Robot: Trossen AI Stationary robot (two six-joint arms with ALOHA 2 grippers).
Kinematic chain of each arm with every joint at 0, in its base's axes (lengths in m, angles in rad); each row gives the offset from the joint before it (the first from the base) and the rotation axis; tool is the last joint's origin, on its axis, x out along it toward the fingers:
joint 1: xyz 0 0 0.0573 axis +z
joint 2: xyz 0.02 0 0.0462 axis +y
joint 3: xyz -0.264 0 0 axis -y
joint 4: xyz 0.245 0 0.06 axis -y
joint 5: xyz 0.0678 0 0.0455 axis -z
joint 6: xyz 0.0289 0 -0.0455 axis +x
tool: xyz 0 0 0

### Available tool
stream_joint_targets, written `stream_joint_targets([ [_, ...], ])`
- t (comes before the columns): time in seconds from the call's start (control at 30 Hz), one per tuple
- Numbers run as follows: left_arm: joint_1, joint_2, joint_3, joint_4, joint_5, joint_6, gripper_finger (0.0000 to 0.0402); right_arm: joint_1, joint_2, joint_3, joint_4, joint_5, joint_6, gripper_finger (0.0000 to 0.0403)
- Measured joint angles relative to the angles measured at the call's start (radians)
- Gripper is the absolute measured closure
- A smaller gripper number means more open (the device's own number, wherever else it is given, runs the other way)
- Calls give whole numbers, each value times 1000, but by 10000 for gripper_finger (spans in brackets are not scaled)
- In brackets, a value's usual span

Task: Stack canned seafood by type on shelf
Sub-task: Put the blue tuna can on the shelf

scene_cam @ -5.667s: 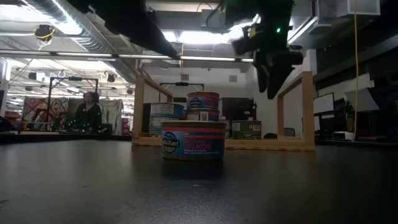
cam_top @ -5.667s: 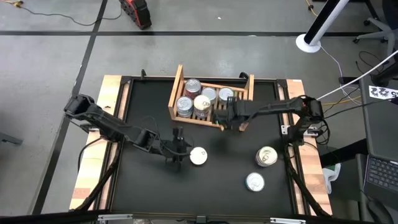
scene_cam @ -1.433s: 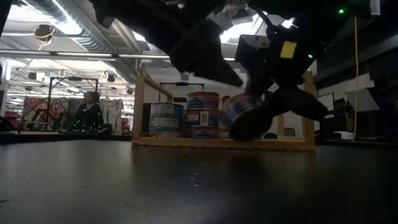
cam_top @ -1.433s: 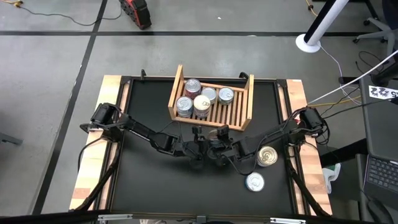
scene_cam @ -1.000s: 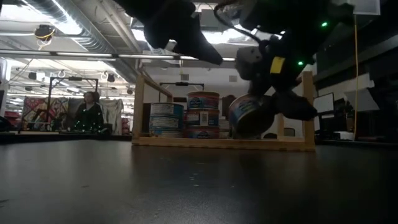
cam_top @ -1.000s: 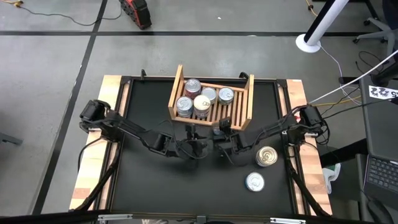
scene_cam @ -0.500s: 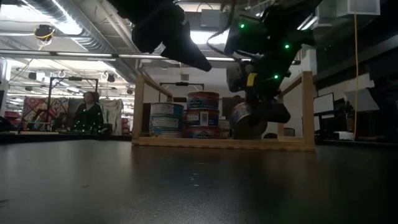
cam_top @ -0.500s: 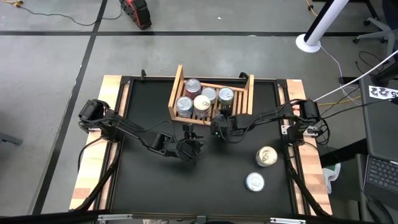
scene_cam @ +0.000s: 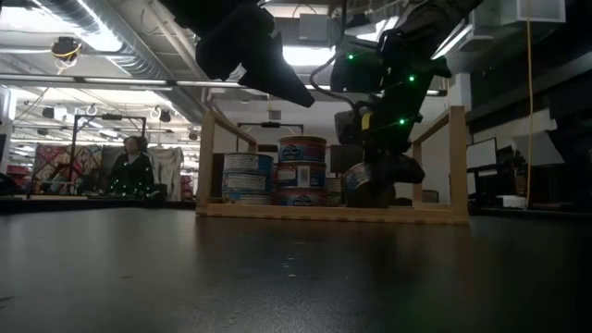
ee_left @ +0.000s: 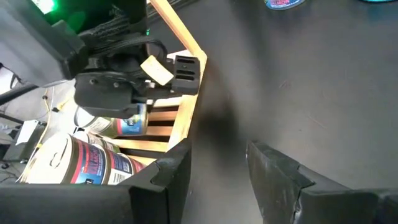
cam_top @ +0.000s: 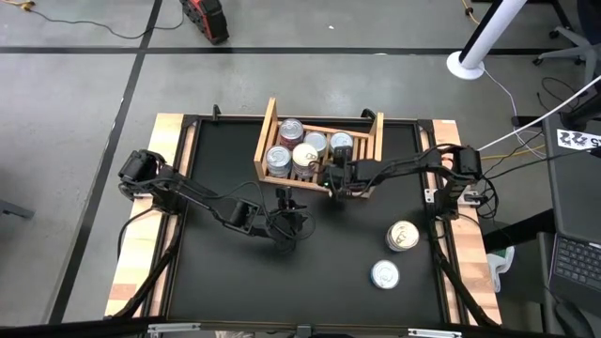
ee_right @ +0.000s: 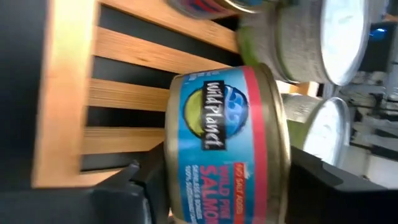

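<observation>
Canned seafood is being loaded onto the shelf (cam_top: 371,155): a blue-and-red salmon tin (ee_right: 227,146) is sitting between the fingers of the right gripper (cam_top: 336,177), low over the slats at the shelf's near edge, just beside the tins already stacked (cam_top: 302,150) farther in. Whether the right fingers are clenching the tin or already letting it go cannot be told, though the tin is lying against both in the right wrist view. The left gripper (cam_top: 289,222) is waiting over the bare worktop (cam_top: 225,272) in front of the shelf, its fingers (ee_left: 280,177) parted and grasping nothing. Two more tins (cam_top: 402,236) are lying on the worktop well apart from the right fingers, on the right arm's side. Judged risks: the tin is riding tilted rather than flat in the low view, so a release here could be leaving it tipped on the slats or rolling off the near board; a push deeper could be knocking the neighbouring stacks; and a label of the wrong type beneath it would be spoiling the sorting.
</observation>
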Motion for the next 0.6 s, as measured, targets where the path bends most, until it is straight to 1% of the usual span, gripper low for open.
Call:
stream_joint_targets([
  [0.1, 0, 0, 0, 0, 0, 0, 251, -2, 0, 0, -1, -39, 0, 160],
  [0.27, 0, 0, 0, 0, 0, 0, 251, -3, 0, 0, -3, -83, 1, 141],
  [0.5, 0, 1, 0, 0, 0, -6, 251, -4, 0, 0, 13, -77, -1, 124],
  [0.6, 0, 1, 0, 0, 0, -10, 251, -11, 0, 0, 14, -134, -53, 122],
])
